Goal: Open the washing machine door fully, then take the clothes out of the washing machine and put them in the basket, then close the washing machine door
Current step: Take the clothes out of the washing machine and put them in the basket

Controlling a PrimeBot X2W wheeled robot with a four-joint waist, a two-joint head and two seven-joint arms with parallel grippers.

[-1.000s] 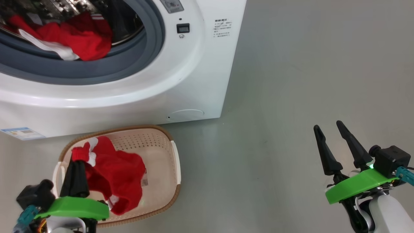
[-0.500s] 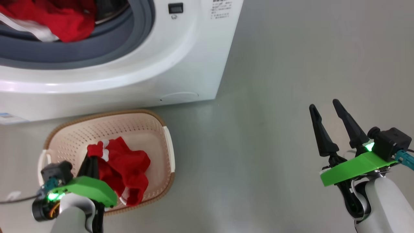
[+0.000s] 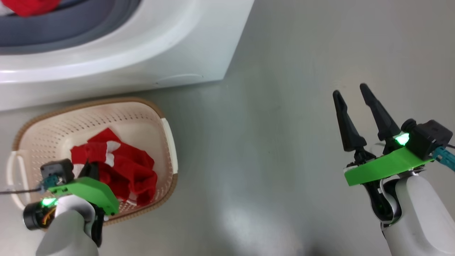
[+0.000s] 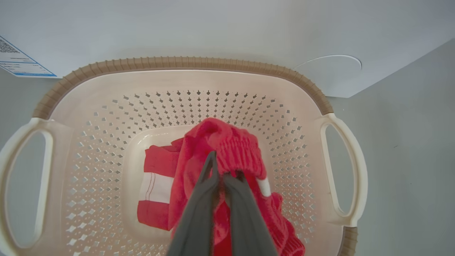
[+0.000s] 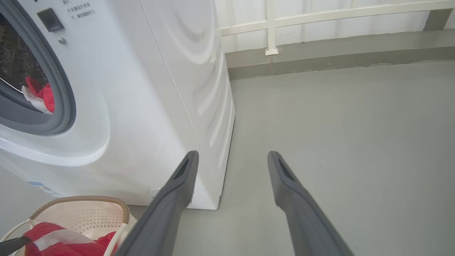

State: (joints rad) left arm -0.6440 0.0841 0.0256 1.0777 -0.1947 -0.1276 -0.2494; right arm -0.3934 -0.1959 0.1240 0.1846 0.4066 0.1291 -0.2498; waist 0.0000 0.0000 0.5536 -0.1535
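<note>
Between the two fingers of the left pincer [image 4: 224,165], closed tight: a ribbed red fold of the clothes [image 4: 227,142], gripped and draped down on both sides of the fingers. Directly beneath this pincer: the basket [image 4: 185,63], cream, perforated, brown-rimmed, with the rest of the red-and-white garment lying on its bottom and a handle on either side. Beyond the basket's far rim, ahead of the pincer tips: the white front of the washing machine [image 3: 142,53], with a blue-edged label [image 4: 21,64] up and to the left in the wrist view and a round cover [image 4: 328,67] up and to the right. More red clothes [image 5: 44,96] inside the drum opening, behind the grey seal [image 3: 64,32], higher up and ahead of the left pincer. Right pincer [image 3: 349,90] open, fingers spread and holding nothing, poised over grey floor [image 3: 266,142], well apart from basket and garment; machine's corner to its left, a pale railing [image 5: 272,25] far ahead of it along the wall. Green plate [image 3: 385,167] and a lit green lamp [image 3: 401,138] just behind the right pincer's fingers.
</note>
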